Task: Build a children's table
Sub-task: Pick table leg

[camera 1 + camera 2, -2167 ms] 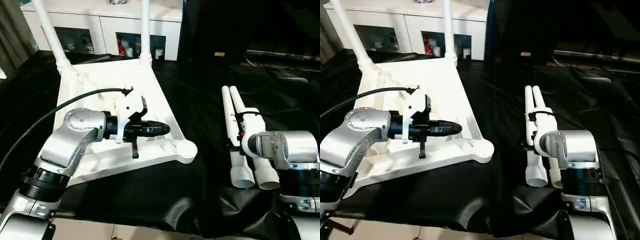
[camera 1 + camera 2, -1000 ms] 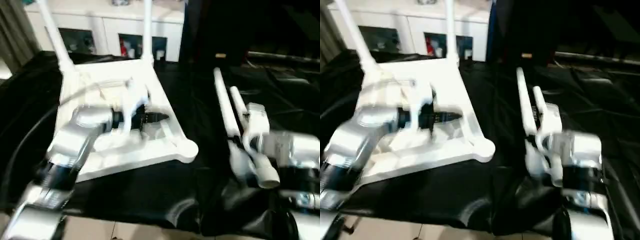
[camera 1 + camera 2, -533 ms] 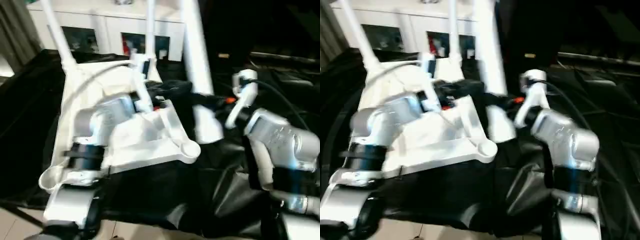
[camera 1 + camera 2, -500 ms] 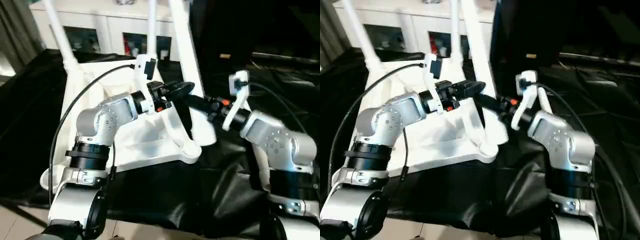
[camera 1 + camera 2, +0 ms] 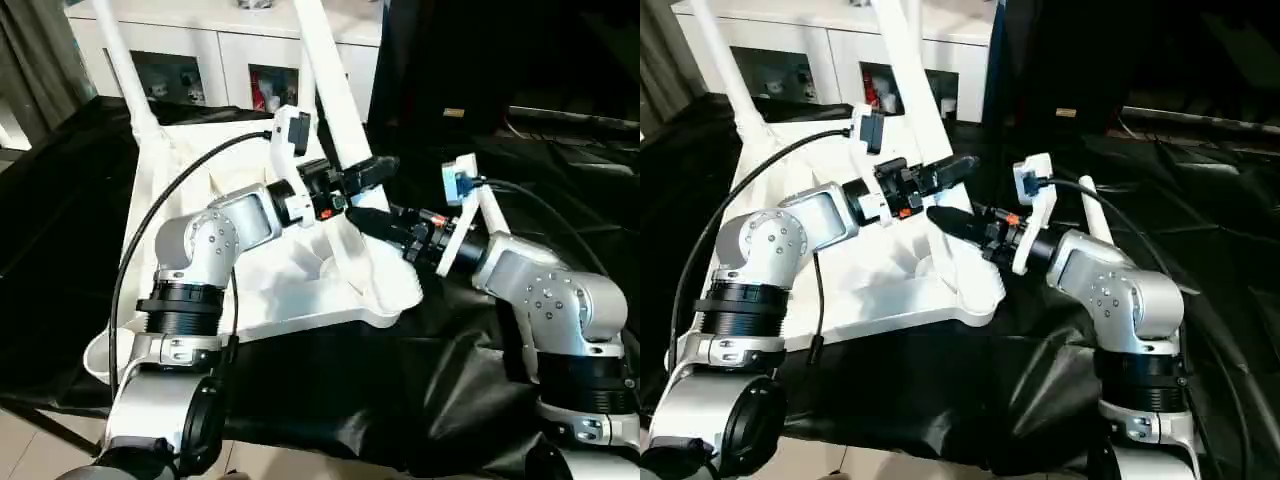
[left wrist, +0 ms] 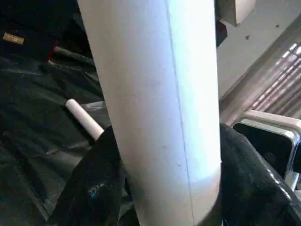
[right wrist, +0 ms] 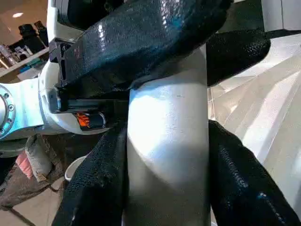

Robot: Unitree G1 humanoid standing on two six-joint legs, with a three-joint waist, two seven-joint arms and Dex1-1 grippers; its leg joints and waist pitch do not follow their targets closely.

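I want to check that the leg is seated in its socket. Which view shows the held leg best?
The left eye view: the leg runs whole from the picture's top down to the tabletop, between the left gripper and right gripper. The right eye view shows much the same. Both wrist views show a short stretch between black fingers.

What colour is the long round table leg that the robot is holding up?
White. The long round plastic table leg shows best in the left eye view.

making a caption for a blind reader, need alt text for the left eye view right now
Both grippers meet on one white leg that slants up over the upturned tabletop: the left gripper from the left, the right gripper clamped just below it. Two more legs stand in the tabletop's far corner sockets, on a black cloth before a white cabinet.
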